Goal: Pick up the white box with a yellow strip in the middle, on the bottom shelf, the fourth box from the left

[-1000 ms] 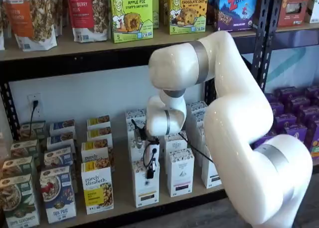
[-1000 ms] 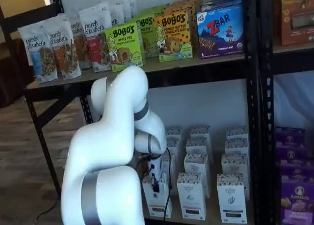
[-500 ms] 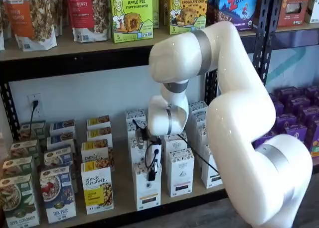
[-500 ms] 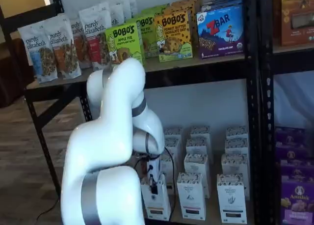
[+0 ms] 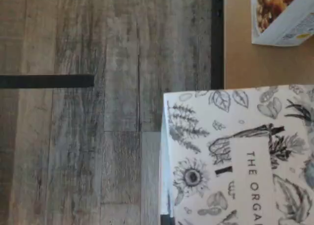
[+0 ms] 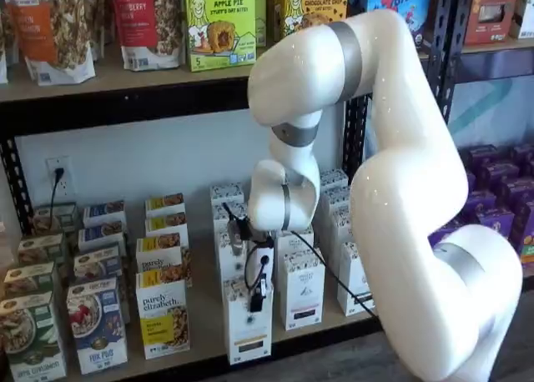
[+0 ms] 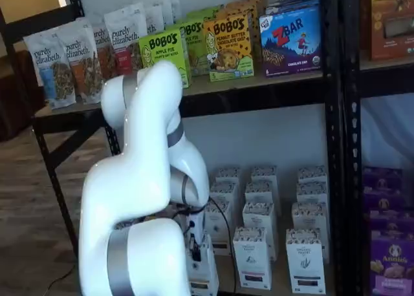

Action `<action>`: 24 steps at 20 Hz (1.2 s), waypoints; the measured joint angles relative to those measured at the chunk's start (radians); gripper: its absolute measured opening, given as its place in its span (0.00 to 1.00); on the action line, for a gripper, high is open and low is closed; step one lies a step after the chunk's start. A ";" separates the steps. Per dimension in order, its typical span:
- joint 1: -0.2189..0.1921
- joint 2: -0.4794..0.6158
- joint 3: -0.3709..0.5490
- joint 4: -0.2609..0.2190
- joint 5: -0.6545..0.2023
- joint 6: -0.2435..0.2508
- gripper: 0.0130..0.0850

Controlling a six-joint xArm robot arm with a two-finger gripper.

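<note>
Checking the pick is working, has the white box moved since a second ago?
Yes. The white box, with the gripper shut on it, has come forward past its neighbouring carton, toward the bottom shelf's front edge.

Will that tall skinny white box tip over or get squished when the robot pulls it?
The tall white cardboard box looks stiff, so the black fingers shut on its top probably won't crush it. Being narrow and tall, it could tip. It is likely light for its size.
</note>
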 joint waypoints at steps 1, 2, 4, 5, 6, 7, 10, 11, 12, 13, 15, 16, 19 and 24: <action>0.003 -0.013 0.019 -0.009 -0.006 0.010 0.50; 0.006 -0.031 0.045 -0.014 -0.014 0.018 0.50; 0.011 -0.064 0.091 -0.035 -0.031 0.041 0.50; 0.014 -0.085 0.119 -0.050 -0.039 0.057 0.50; 0.015 -0.104 0.143 -0.063 -0.043 0.070 0.50; 0.017 -0.125 0.169 -0.068 -0.047 0.077 0.50; 0.021 -0.182 0.226 -0.061 -0.040 0.073 0.50; 0.020 -0.201 0.245 -0.082 -0.040 0.093 0.50; 0.018 -0.216 0.260 -0.095 -0.037 0.105 0.50; 0.018 -0.238 0.280 -0.105 -0.032 0.114 0.50; 0.015 -0.289 0.324 -0.120 -0.018 0.126 0.50; 0.014 -0.323 0.352 -0.125 -0.007 0.130 0.50; 0.011 -0.406 0.416 -0.132 0.022 0.136 0.50; 0.013 -0.525 0.498 -0.113 0.049 0.124 0.50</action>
